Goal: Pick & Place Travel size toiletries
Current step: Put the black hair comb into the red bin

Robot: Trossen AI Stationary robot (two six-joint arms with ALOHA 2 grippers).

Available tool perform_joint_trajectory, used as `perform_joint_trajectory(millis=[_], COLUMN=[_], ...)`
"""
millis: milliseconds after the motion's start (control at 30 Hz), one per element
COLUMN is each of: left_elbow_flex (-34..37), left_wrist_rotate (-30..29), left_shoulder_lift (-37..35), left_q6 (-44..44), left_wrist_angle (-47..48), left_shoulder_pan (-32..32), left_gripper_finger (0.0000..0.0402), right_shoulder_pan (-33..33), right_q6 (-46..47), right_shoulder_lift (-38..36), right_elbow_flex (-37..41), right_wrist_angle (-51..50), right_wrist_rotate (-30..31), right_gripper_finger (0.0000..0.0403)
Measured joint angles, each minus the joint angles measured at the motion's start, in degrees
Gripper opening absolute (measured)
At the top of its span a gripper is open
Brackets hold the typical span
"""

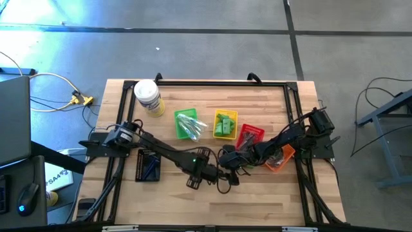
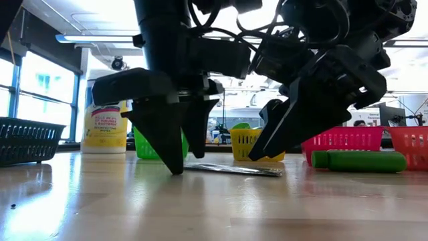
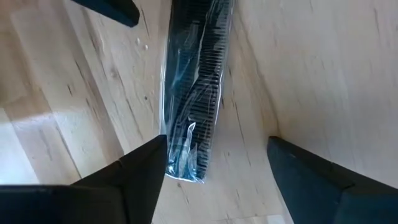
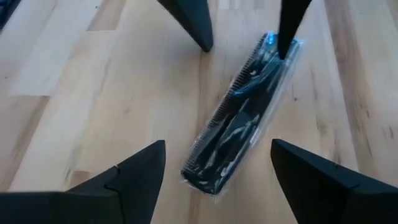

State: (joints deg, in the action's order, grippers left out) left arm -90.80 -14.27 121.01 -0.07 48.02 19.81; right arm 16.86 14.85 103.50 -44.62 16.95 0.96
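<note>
A clear slim packet with a black comb inside [image 3: 194, 93] lies flat on the wooden table near its front middle. It also shows in the right wrist view [image 4: 242, 118] and the low view [image 2: 234, 169]. My left gripper [image 3: 214, 155] is open and points down over one end of the packet. My right gripper [image 4: 217, 162] is open just above the other end, one finger on either side, clear of it. In the high view both grippers [image 1: 196, 177] [image 1: 226, 161] stand close together and hide the packet. A green tube [image 2: 361, 161] lies on the table nearby. My left gripper points down with its fingers astride the packet's end [image 3: 186, 171]. One fingertip [image 3: 155, 152] stands right at the packet's edge, and I cannot tell whether it touches. The packet lies flat on the table.
A green basket with clear packets [image 1: 187, 124], a yellow basket with green bottles [image 1: 225, 124], a red basket [image 1: 250, 136] and an orange basket [image 1: 280, 158] stand behind and right of the grippers. A dark basket [image 1: 147, 166] stands at the left. A white jar [image 1: 148, 96] is at the far left.
</note>
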Motion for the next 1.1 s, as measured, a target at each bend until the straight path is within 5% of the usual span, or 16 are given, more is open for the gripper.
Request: perform_joint_trajectory(millis=[133,333,533,1100], left_elbow_flex=[0.0,0.4,1.6,8.0], left_wrist_rotate=[-0.7,10.4,11.3,14.0], left_shoulder_lift=[0.0,-0.1,-0.2,-0.3], left_q6=[2.7,7.1,8.9,7.2], left_wrist_angle=[-0.1,-0.2,-0.9,-9.2], left_shoulder_pan=[-0.5,-4.9,-6.0,-6.0], left_gripper_finger=[0.0275,0.0276,0.0258,0.0025], right_shoulder_pan=[0.0,0.0,0.0,0.0], right_q6=[0.0,-0.9,-0.1,0.2], right_shoulder_lift=[0.0,0.0,0.0,0.0], right_elbow_flex=[0.0,0.5,1.0,1.0], right_wrist_angle=[-0.2,0.4,0.1,-0.6], right_wrist_rotate=[-3.9,-4.5,-3.9,0.4], right_gripper_finger=[0.0281,0.0281,0.0281,0.0274])
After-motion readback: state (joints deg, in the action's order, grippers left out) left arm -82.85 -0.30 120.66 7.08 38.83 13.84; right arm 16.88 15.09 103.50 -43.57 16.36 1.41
